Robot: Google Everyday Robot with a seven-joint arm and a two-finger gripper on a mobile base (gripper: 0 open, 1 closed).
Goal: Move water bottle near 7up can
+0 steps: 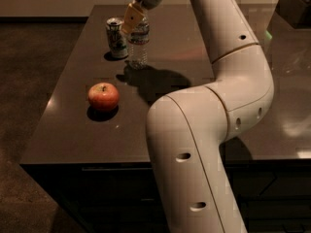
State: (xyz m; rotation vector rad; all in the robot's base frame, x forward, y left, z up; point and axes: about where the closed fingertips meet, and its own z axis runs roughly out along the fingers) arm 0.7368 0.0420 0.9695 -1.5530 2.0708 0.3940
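The water bottle (pixel 138 46), clear and ribbed with a pale label band, stands upright on the dark table (pixel 73 125), just right of the 7up can (pixel 116 37) and a small gap from it. My gripper (pixel 135 21) comes down from above and is opening at the bottle's top. One yellow finger pad (pixel 131 16) covers the cap. The can is white and green with a silver top and stands at the back left of the table.
A red apple (pixel 103 96) lies on the table in front of the can. My white arm (pixel 218 96) fills the middle and right of the view. A dark box (pixel 296 6) stands at the back right.
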